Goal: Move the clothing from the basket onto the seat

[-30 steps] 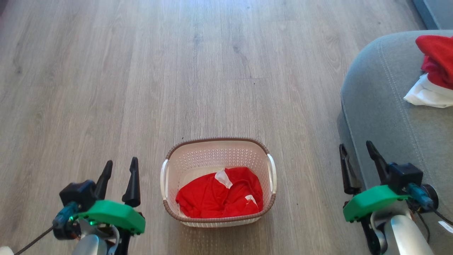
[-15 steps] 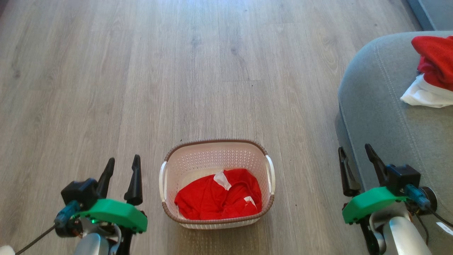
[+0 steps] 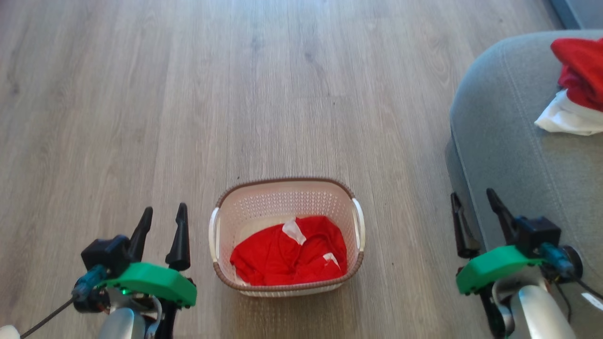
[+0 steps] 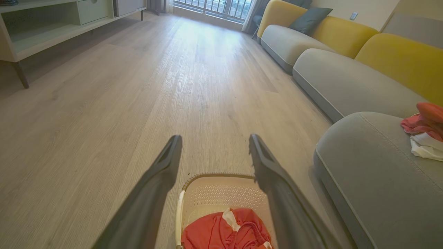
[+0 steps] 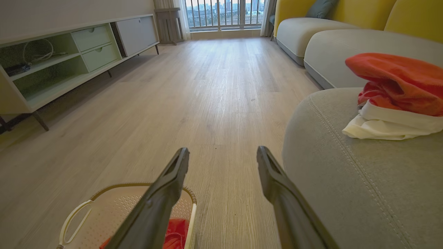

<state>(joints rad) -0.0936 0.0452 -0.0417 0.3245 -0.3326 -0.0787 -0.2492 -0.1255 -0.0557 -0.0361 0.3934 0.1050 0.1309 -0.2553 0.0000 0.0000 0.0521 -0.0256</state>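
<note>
Whole view shifted; clothing still lies in basket

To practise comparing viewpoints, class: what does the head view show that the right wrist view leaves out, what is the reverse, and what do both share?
Head view's extras: white labels on the clothing, green wrist covers. Right wrist view's extras: shelf unit with drawers, balcony window, yellow sofa backs. Shared: basket, the clothing in it, grey seat, red and white clothes on it, wooden floor.
</note>
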